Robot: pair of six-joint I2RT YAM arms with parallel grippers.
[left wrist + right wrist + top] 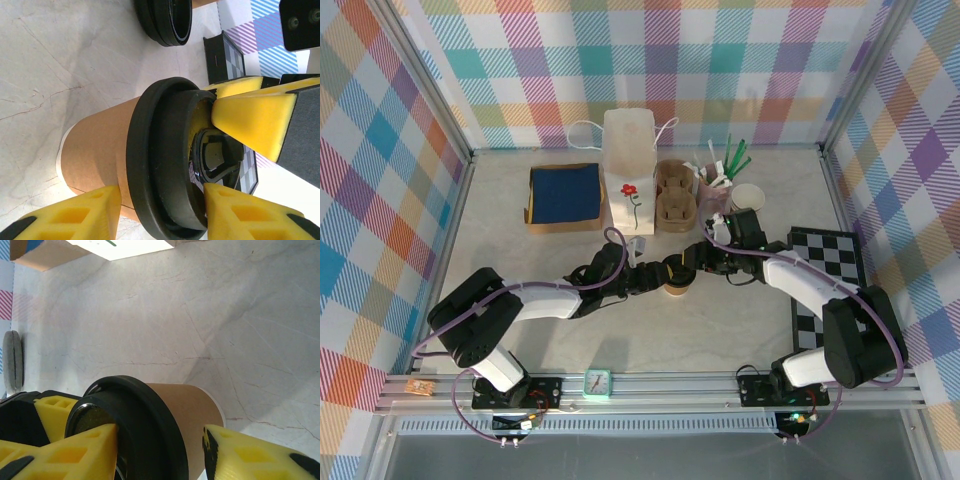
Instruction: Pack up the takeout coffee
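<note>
The takeout coffee (674,286), a kraft-brown cup with a black lid, stands on the marble tabletop in the middle, between the two arms. My left gripper (656,277) reaches it from the left. In the left wrist view its jaws straddle the cup (100,145) lengthwise: one yellow finger (235,215) rests against the lid's top, the other lies beside the brown wall. My right gripper (696,272) comes in from the right. One of its fingers (80,450) touches the lid top, and the other stands apart near the base of the cup (195,410). Neither gripper clamps the cup.
Behind the cup stand a white paper bag (628,170) with a red flower, a cardboard box with a blue inside (565,195), an empty brown cup carrier and a holder of stirrers (715,185). A loose black lid (167,20) lies nearby. A checkered board (830,270) lies on the right.
</note>
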